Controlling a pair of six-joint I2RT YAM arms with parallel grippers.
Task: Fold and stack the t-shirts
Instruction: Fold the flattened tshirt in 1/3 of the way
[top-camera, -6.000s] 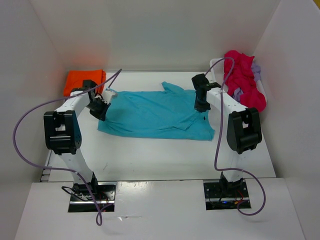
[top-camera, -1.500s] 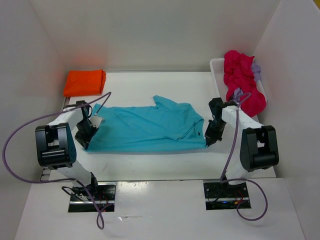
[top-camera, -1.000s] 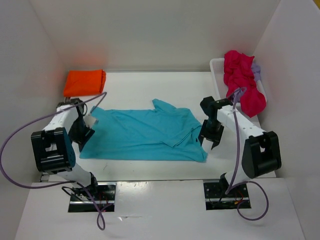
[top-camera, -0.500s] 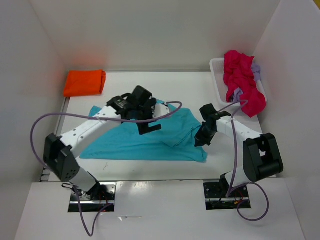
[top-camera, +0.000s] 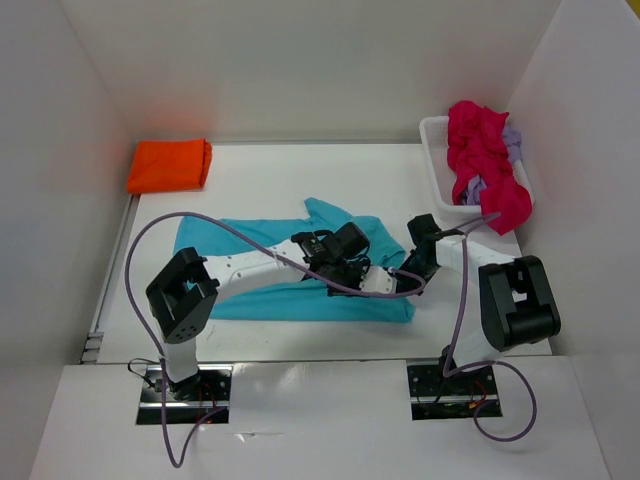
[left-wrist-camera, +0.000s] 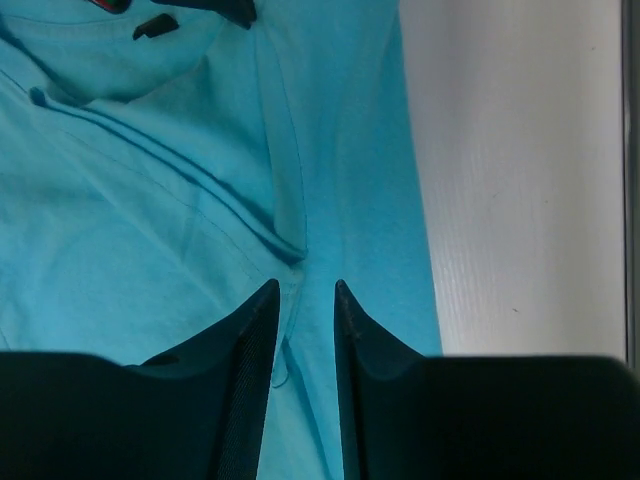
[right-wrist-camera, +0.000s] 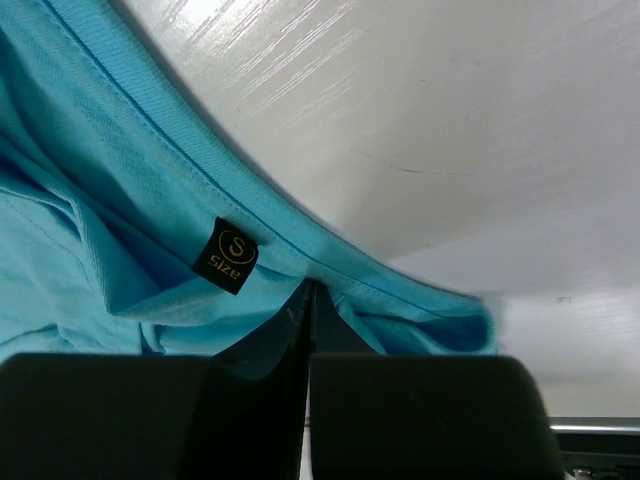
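A glossy white table (right-wrist-camera: 450, 120) lies under the right gripper (right-wrist-camera: 308, 290); plain white walls (top-camera: 300, 70) rise beyond and beside it.

spread shirt (top-camera: 270, 303): centre | folded shirt (top-camera: 168, 165): far left | basket (top-camera: 430, 160): far right

turquoise shirt (top-camera: 330, 218), orange shirt (top-camera: 168, 165), magenta shirt (top-camera: 480, 140)

Lab booth: white partition walls (top-camera: 320, 70), white table (top-camera: 300, 345).
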